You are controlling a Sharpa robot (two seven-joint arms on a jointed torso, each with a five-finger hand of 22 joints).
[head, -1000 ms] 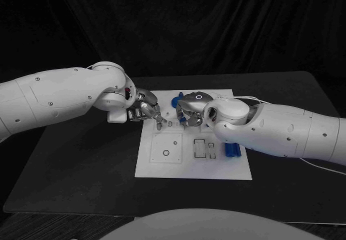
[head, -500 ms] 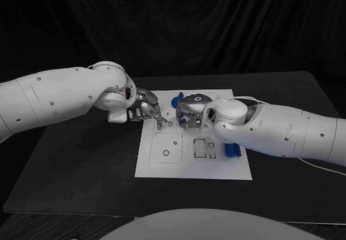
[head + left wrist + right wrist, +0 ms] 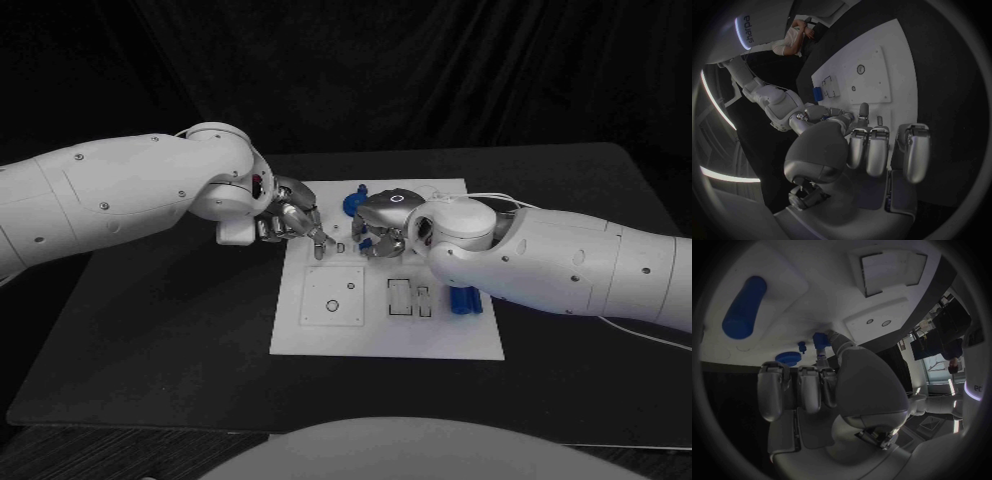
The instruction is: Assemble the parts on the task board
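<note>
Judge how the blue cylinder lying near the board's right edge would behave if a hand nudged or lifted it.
The blue cylinder lies on its side on the task board, so a sideways nudge would probably roll it. It looks like a rigid, smooth moulded piece, likely light and unlikely to flex. Its smooth round surface might slip under a loose pinch.

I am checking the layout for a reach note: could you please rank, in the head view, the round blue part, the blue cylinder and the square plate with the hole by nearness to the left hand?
1. Round blue part, at the board's far edge, beside the right hand.
2. Square plate with the hole, on the board's near left.
3. Blue cylinder, at the board's right edge.
</note>
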